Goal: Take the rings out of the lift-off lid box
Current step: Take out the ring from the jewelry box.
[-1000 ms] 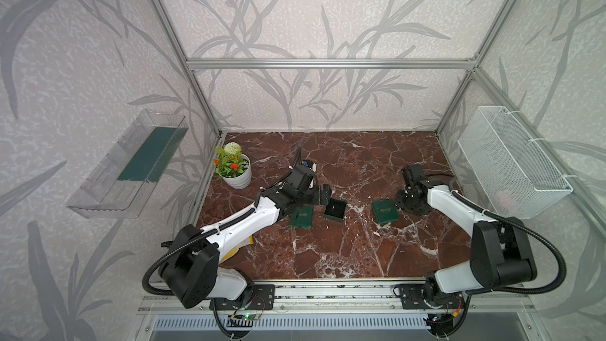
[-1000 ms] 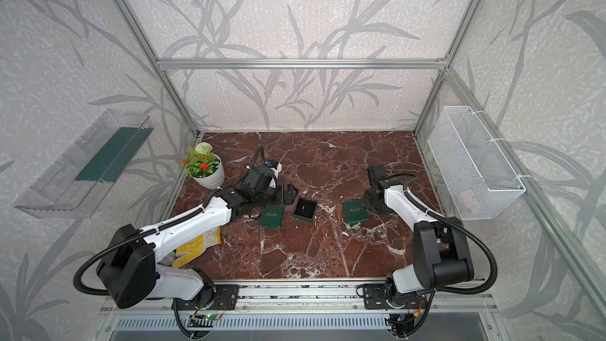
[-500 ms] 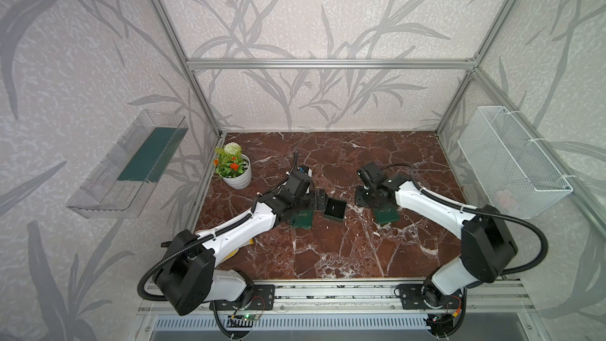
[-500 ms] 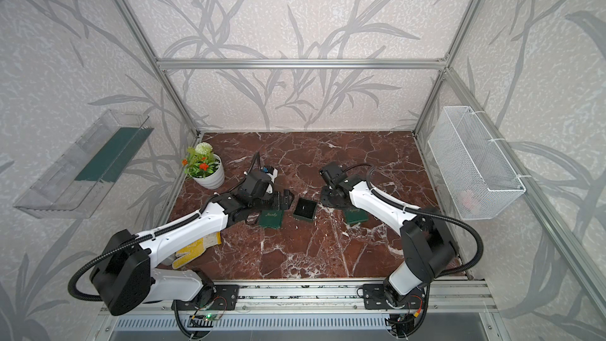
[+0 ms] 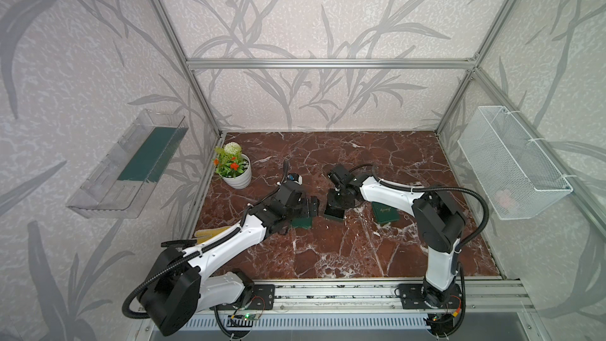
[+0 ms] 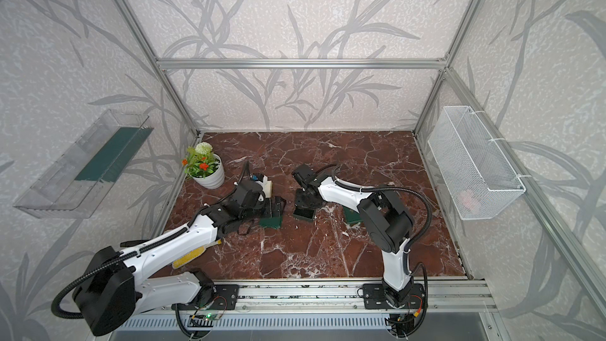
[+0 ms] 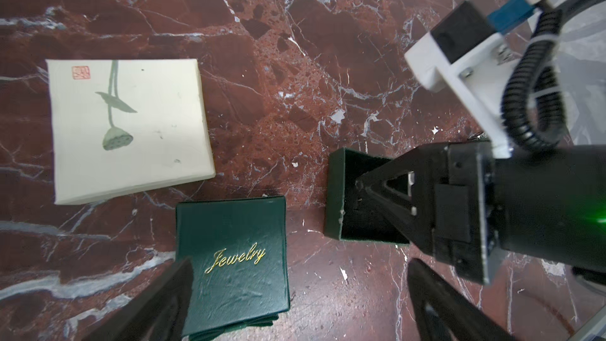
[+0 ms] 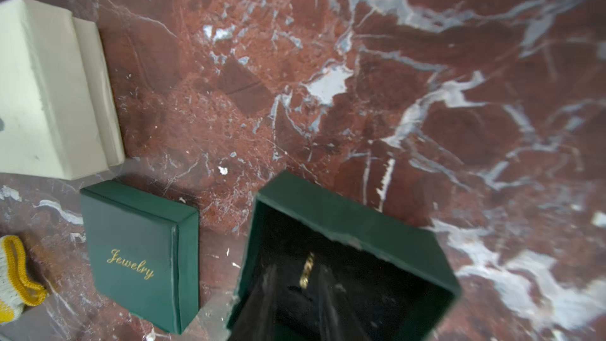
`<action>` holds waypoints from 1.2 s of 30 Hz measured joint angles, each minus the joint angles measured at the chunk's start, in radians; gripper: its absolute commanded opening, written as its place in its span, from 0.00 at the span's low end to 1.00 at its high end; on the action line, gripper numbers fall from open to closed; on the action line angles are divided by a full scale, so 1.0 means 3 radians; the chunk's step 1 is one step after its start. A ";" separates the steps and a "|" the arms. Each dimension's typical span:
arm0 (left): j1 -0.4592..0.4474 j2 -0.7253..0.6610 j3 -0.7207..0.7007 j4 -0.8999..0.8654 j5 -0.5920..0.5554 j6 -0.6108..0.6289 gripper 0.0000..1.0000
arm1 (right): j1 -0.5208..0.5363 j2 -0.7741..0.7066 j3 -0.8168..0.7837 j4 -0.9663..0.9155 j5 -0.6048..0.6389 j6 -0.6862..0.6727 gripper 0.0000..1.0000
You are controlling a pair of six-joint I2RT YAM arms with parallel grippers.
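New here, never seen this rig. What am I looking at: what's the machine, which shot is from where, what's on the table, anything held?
Two robot arms stand at the near edge of a marble table, each ending in a two-finger gripper. The two wide pictures come from one camera head overhead; the two close-ups come from cameras on the arms' wrists. On the table lie an open green box, a closed green Jewelry box, a cream box, another green piece with gold script and a flower pot. The left gripper hangs open above the Jewelry box, holding nothing. The right gripper reaches into the open green box, its fingers on either side of a gold ring; whether they pinch it yet, the pictures do not show.
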 measured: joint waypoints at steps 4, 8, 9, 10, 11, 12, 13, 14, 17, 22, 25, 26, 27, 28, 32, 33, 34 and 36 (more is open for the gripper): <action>0.0018 -0.0015 -0.0001 0.0005 -0.0017 0.0000 0.99 | 0.0039 0.0118 0.0078 -0.0042 0.0023 -0.0014 0.26; 0.0033 -0.0015 -0.0014 0.0013 -0.0020 -0.0001 0.99 | 0.0084 0.0192 0.0254 -0.0154 0.0146 -0.0045 0.25; 0.0034 -0.0015 -0.0022 0.0015 -0.0022 -0.0001 0.99 | 0.0098 0.0202 0.0281 -0.0181 0.0183 -0.0050 0.24; 0.0038 -0.0015 -0.0031 0.0015 -0.0022 -0.0001 0.99 | 0.0111 0.0210 0.0298 -0.0201 0.0211 -0.0052 0.24; 0.0041 -0.0015 -0.0041 0.0017 -0.0020 -0.0001 0.99 | 0.0122 0.0215 0.0303 -0.0215 0.0230 -0.0056 0.23; 0.0041 -0.0015 -0.0052 0.0017 -0.0020 -0.0003 0.99 | 0.0132 0.0223 0.0303 -0.0230 0.0253 -0.0056 0.23; 0.0043 -0.0015 -0.0064 0.0022 -0.0022 -0.0003 0.99 | 0.0139 0.0229 0.0303 -0.0248 0.0275 -0.0058 0.22; 0.0046 -0.0014 -0.0074 0.0025 -0.0020 -0.0003 0.99 | 0.0146 0.0240 0.0304 -0.0268 0.0295 -0.0064 0.20; 0.0055 -0.0013 -0.0089 0.0031 -0.0020 -0.0004 0.99 | 0.0168 0.0262 0.0329 -0.0324 0.0356 -0.0069 0.15; 0.0064 0.0013 -0.0089 0.0052 -0.0019 -0.0004 0.99 | 0.0188 0.0267 0.0360 -0.0401 0.0435 -0.0078 0.08; 0.0078 0.0074 -0.0089 0.0084 -0.0003 -0.0004 0.99 | 0.0195 0.0267 0.0360 -0.0431 0.0483 -0.0080 0.05; 0.0078 0.0098 -0.0089 0.0090 0.0001 -0.0008 0.99 | 0.0197 0.0267 0.0360 -0.0443 0.0495 -0.0079 0.03; 0.0078 0.0122 -0.0089 0.0093 0.0017 -0.0013 0.99 | 0.0202 0.0267 0.0360 -0.0453 0.0512 -0.0075 0.01; 0.0079 0.0140 -0.0089 0.0098 0.0029 -0.0019 0.99 | 0.0206 0.0267 0.0360 -0.0458 0.0524 -0.0078 0.01; 0.0080 0.0214 -0.0089 0.0156 0.0085 -0.0038 0.99 | 0.0210 0.0264 0.0360 -0.0467 0.0549 -0.0076 0.00; 0.0080 0.0230 -0.0089 0.0167 0.0094 -0.0038 0.99 | 0.0210 0.0261 0.0359 -0.0467 0.0548 -0.0076 0.00; 0.0081 0.0252 -0.0088 0.0175 0.0100 -0.0041 0.99 | 0.0210 0.0252 0.0355 -0.0464 0.0546 -0.0076 0.00; 0.0081 0.0317 -0.0075 0.0192 0.0140 -0.0052 0.98 | 0.0210 0.0202 0.0317 -0.0449 0.0542 -0.0071 0.00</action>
